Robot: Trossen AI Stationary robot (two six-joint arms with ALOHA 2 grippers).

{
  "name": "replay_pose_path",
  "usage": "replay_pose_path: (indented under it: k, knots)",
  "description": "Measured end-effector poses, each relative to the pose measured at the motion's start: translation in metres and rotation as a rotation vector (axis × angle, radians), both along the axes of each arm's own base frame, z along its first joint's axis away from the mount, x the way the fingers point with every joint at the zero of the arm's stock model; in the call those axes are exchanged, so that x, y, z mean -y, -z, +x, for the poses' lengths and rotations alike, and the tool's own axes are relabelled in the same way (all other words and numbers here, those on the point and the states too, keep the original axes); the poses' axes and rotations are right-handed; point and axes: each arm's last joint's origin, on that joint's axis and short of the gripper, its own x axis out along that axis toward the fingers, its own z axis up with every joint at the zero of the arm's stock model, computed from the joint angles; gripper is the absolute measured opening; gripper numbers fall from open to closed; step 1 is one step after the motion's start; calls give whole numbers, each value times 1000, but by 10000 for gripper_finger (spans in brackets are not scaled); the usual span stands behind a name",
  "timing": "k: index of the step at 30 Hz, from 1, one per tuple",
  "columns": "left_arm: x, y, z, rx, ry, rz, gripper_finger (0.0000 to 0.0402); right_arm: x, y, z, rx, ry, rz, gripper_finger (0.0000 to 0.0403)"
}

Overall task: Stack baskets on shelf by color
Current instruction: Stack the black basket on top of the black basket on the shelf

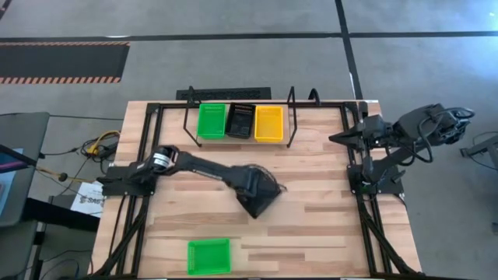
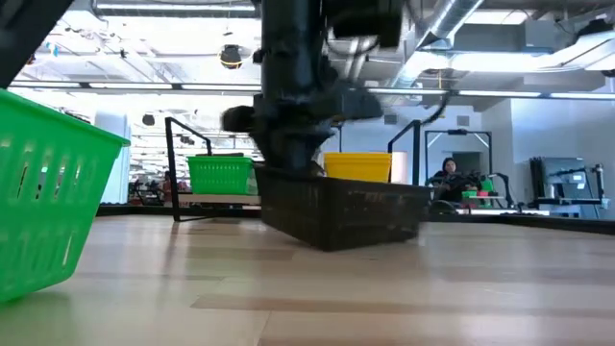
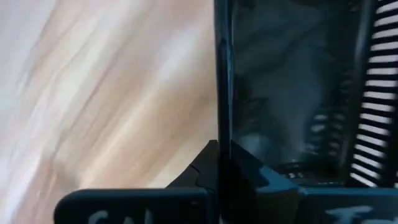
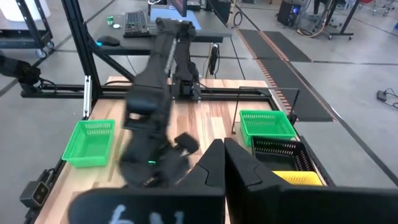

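At the table's middle stands a black basket [image 2: 346, 213], and my left gripper [image 2: 288, 165] reaches down onto it from above, shut on its rim. On the shelf [image 2: 207, 199] at the far edge rest a green basket [image 1: 211, 120], a black basket [image 1: 240, 120] and a yellow basket [image 1: 269, 123], side by side. Another green basket [image 1: 208, 255] lies on the table by the near edge. My right gripper [image 4: 224, 163] hangs shut and empty, raised at the table's far right. My left gripper grips the top rim of one side wall [image 3: 222, 93] of the black basket, one finger inside the basket and one outside. The fingers point almost straight down from above. The basket stays upright below them, and its bottom [image 2: 332, 242] seems to rest on the table.
The shelf's black wire legs [image 1: 292, 117] stand up at its two ends. Black frame rails [image 1: 148, 155] run along the table's left and right sides. Bare wood lies between the middle basket and the shelf. A person [image 2: 447, 178] sits in the room behind.
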Motion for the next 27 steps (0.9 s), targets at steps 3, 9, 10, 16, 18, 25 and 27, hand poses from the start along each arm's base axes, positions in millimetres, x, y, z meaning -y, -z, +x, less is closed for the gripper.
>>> replay_pose_path:
  k: [3, 9, 10, 16, 18, 25, 27]
  knots:
    - [-17, 2, -4, -65, -160, -45, 0, 0, 0, 1, -2, 0, 1, 10]
    - [-27, 2, -2, -50, -188, -62, 0, 0, 2, 0, -14, 5, 8, 12]
    - [-29, 2, 0, -43, -181, -64, 0, 0, 2, 0, -18, 5, 7, 12]
    - [-40, 2, 8, 23, -110, -66, 0, 0, 4, -1, -38, 5, -3, 12]
    - [-43, 2, 11, 44, -82, -64, 4, 0, 4, -1, -44, 5, -5, 12]
    - [-53, 2, 13, 53, -72, -48, 63, 1, 5, -1, -56, 5, -10, 12]
    - [-57, 1, 14, 56, -79, -44, 86, 1, 5, -1, -55, 5, -10, 12]
